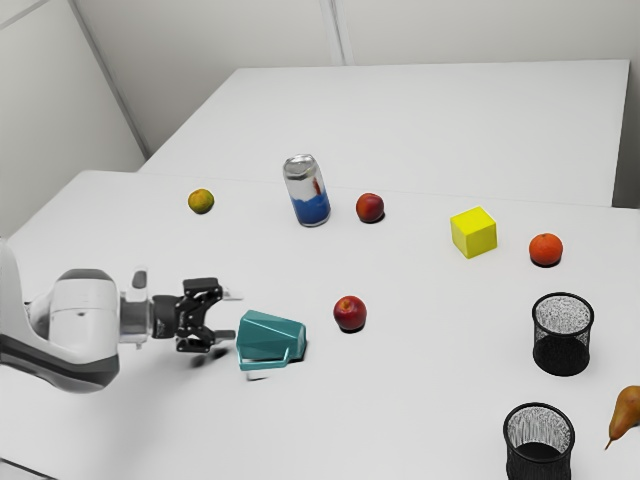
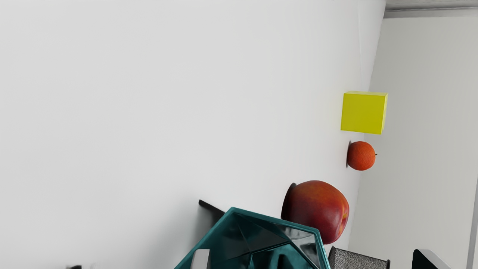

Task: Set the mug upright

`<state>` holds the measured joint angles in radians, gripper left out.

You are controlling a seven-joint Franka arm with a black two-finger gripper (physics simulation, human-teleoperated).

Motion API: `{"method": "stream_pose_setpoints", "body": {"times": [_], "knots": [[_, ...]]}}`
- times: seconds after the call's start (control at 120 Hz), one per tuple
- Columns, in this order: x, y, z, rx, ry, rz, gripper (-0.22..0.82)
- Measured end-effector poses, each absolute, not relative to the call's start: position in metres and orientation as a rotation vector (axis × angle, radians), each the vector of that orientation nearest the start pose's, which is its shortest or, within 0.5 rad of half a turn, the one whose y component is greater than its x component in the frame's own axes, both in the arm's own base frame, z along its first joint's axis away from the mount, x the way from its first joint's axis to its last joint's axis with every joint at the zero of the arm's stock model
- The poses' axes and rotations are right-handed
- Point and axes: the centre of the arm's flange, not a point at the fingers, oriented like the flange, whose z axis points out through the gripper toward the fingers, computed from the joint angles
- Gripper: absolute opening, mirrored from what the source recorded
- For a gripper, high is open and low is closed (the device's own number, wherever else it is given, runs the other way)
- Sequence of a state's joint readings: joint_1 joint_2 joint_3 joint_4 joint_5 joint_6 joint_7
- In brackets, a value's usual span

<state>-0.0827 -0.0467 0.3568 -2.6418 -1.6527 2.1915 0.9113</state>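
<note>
White desk, smooth; plain pale walls meet in a corner behind it. Mug: teal, faceted, lying on its side on the desk, mouth toward the fingers. Fingers spread apart, released, grasping nothing. Exterior view gives the mug's handle, on the side nearer that camera, and a silver, white and blue can standing well apart. Wrist view looks through the mouth to dark, angular inner walls; red fruit beyond the rim.

Five fruits, two baskets, one mug
</note>
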Motion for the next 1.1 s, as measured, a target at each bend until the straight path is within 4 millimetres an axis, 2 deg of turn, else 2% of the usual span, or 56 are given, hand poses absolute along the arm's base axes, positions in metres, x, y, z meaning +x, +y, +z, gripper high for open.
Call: {"method": "stream_pose_setpoints", "body": {"times": [0.167,0.542,0.583,0.708,0.8,0.942,1.1], "knots": [[0.407,0.066,0.250,1.934,0.701,0.426,0.59],[0.415,0.023,0.252,1.951,0.577,0.442,0.58],[0.416,0.020,0.253,1.953,0.566,0.444,0.51],[0.416,0.021,0.253,1.955,0.560,0.457,0.19],[0.416,0.028,0.253,1.955,0.569,0.472,0.03],[0.415,0.034,0.252,1.956,0.575,0.488,-0.09],[0.415,0.032,0.253,1.963,0.562,0.492,-0.11]]}}
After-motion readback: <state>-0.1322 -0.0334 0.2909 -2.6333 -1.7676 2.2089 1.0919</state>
